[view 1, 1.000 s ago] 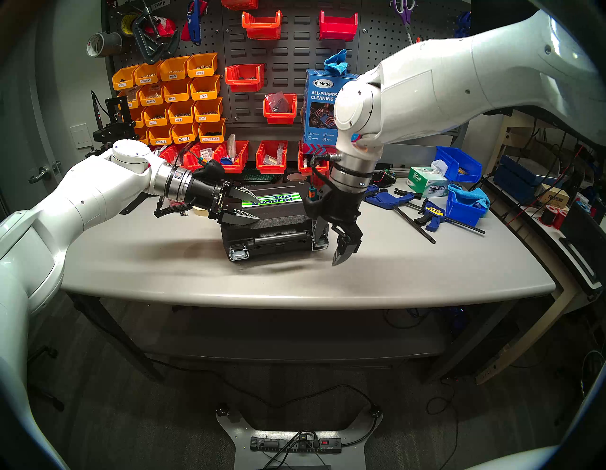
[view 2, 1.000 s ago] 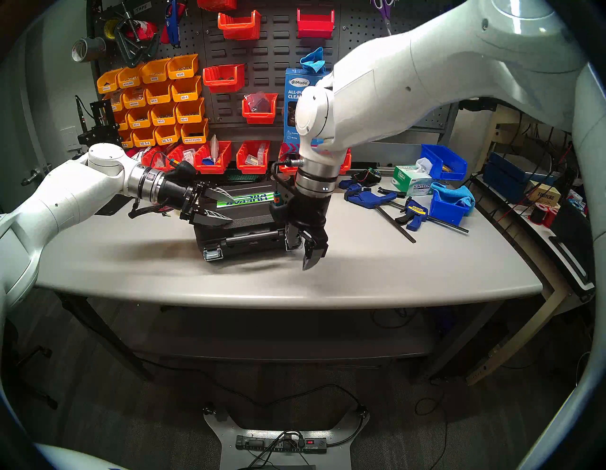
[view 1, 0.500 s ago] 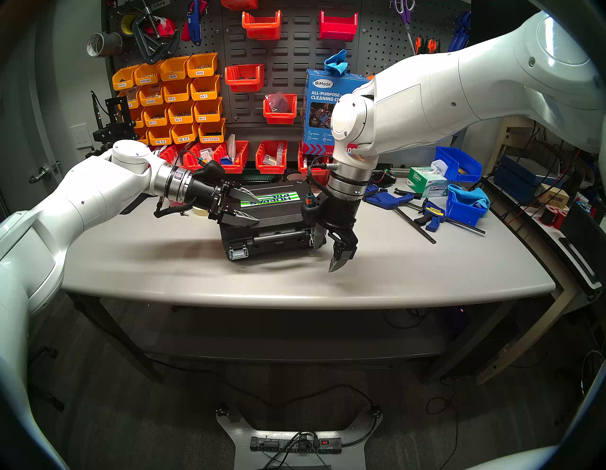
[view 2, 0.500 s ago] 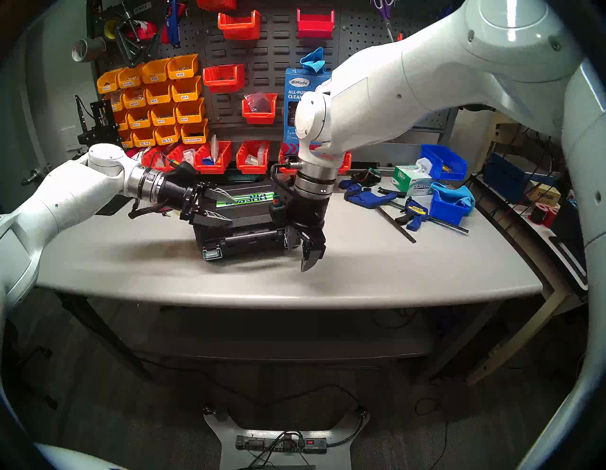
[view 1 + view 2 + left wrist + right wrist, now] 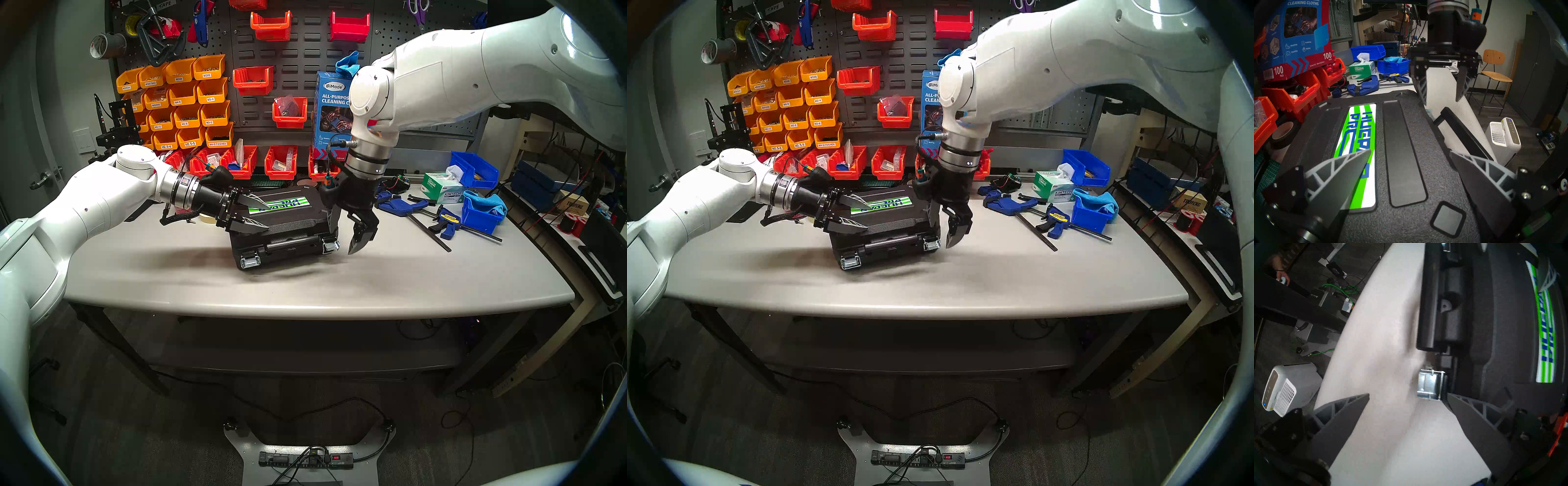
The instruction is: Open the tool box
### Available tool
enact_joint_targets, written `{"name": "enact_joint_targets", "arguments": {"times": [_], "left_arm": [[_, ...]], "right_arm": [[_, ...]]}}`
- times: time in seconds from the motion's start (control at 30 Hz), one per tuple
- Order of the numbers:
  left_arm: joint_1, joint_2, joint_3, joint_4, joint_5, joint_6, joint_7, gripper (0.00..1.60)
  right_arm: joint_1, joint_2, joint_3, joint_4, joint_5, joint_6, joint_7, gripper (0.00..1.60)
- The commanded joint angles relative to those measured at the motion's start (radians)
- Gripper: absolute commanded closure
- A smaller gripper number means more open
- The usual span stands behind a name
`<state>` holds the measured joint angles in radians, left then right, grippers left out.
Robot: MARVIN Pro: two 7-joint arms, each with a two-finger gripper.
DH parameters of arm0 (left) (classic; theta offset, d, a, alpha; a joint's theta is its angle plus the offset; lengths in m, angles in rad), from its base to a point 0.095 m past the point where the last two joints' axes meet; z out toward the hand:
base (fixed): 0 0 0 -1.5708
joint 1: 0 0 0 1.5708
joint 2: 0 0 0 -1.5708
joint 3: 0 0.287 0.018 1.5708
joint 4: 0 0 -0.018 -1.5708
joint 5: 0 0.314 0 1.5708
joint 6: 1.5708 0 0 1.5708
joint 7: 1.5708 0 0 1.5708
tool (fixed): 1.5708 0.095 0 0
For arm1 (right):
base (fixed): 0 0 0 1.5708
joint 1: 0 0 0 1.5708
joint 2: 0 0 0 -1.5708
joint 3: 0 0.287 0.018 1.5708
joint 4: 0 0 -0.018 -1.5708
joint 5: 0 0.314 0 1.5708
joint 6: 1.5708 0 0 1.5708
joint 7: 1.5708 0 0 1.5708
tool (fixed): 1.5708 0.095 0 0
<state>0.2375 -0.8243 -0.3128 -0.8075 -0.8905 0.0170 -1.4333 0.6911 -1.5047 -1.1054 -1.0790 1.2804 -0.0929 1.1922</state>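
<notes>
Tool box (image 5: 288, 224) shut on table (image 5: 305, 288), both tools spread, empty.

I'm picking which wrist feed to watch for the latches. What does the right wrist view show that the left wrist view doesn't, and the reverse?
Only the right wrist view shows a silver latch, sticking out from the front of the tool box beside the handle. Only the left wrist view shows the right gripper, fingers apart, hanging past the box's far end, plus the blue clamps. Both show the box's lid down and its striped label.
</notes>
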Motion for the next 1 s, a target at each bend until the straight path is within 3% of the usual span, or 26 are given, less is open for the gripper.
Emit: {"name": "enact_joint_targets", "arguments": {"times": [0.0, 0.6, 0.97], "left_arm": [[0.001, 0.0, 0.0, -0.002, -0.001, 0.0, -0.003, 0.0], [0.002, -0.001, -0.003, -0.002, 0.0, 0.001, -0.004, 0.0], [0.002, -0.001, -0.004, -0.002, 0.001, 0.001, -0.004, 0.0]], "right_arm": [[0.003, -0.017, 0.025, 0.092, 0.004, -0.022, 0.016, 0.0], [-0.195, -0.017, 0.056, 0.303, 0.078, -0.068, 0.042, 0.0], [-0.263, -0.01, 0.109, 0.467, 0.143, -0.136, 0.153, 0.0]]}}
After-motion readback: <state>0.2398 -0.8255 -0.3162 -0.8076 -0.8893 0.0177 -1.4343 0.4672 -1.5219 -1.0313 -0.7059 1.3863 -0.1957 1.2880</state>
